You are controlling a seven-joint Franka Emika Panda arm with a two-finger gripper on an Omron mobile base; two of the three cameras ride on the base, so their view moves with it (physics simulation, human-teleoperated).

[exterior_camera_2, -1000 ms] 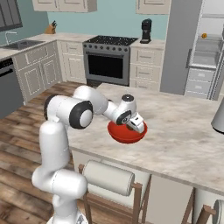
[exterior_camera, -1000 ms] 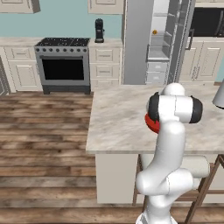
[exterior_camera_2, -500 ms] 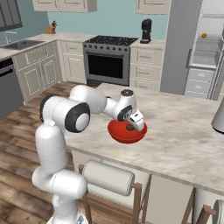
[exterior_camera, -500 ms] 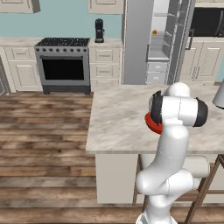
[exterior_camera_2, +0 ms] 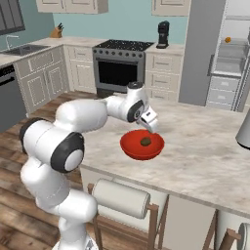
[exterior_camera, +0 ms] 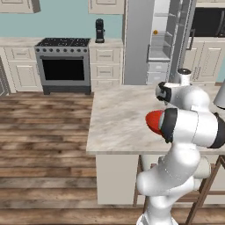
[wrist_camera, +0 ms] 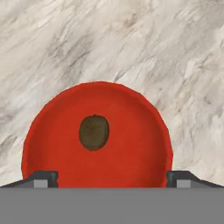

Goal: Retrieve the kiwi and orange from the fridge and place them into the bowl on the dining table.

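Kiwi (exterior_camera_2: 145,141) lying in red bowl (exterior_camera_2: 131,149) near the table's (exterior_camera_2: 205,161) front edge; open gripper (exterior_camera_2: 152,125) just above the bowl's rim.

brown kiwi (wrist_camera: 93,132) lying in red bowl (wrist_camera: 52,131) on marble dining table (exterior_camera_2: 205,146); orange (exterior_camera_2: 228,39) on shelf of open fridge (exterior_camera_2: 205,53)

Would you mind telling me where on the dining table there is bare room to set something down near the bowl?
The dining table is bare marble between the bowl and the fridge-side edge, and between the bowl and the grey object at the right. Inside the bowl, red floor is free around the kiwi. It is crowded just above the bowl, where the open hand hovers.
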